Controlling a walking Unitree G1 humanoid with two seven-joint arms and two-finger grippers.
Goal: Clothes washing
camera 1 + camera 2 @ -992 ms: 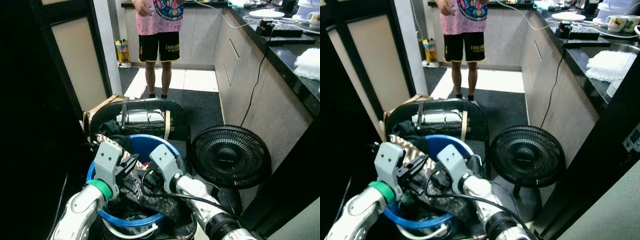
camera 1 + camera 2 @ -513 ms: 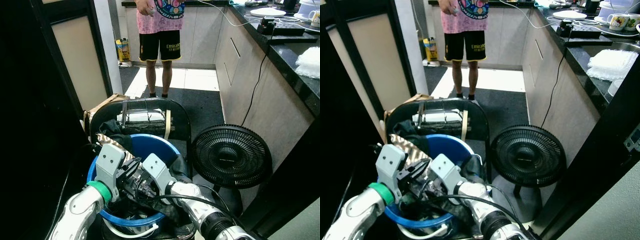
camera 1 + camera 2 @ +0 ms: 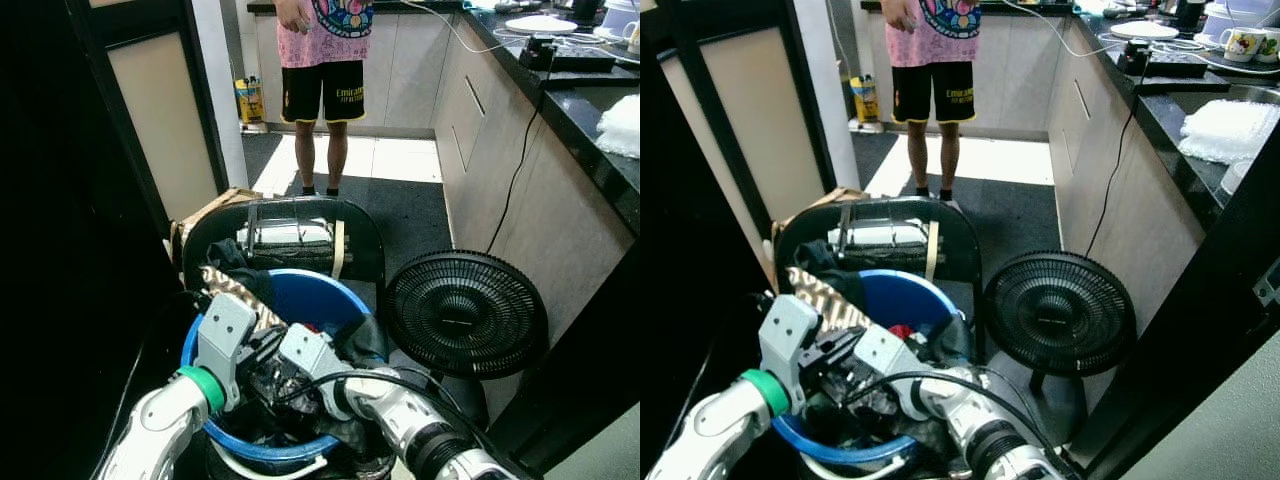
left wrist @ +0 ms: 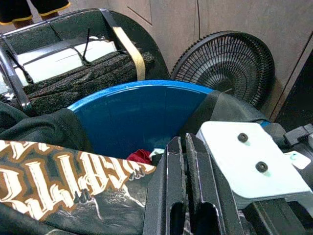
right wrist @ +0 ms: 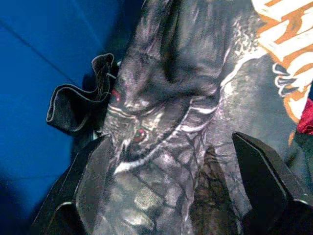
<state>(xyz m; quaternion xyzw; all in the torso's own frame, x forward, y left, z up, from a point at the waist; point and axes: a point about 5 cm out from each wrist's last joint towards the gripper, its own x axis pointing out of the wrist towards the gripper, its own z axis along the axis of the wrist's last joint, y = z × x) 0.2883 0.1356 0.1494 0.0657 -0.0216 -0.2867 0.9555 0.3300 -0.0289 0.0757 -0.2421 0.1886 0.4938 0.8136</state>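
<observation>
I have both arms down in the blue bucket (image 3: 300,290) at the lower centre of the head view, where the clothes sit: a dark printed shirt (image 5: 166,98) heaped inside, with a brown lettered garment (image 4: 58,171) draped over the rim at upper left. My right claw (image 5: 171,191) is spread wide, one finger on each side of a fold of the shirt, touching the cloth but not yet pinched on it. My left claw (image 4: 188,181) sits just beside the other arm's white wrist plate (image 4: 249,156), fingers pressed together with nothing between them as far as I can see. I judge this to be the washing step, working the laundry inside the bucket. Next I would close the right claw firmly on that fold, then work it about in the bucket, watching that the cloth does not drag the bucket or snag the left arm. A fan (image 3: 462,312) stands at right, a person (image 3: 322,60) at top centre
</observation>
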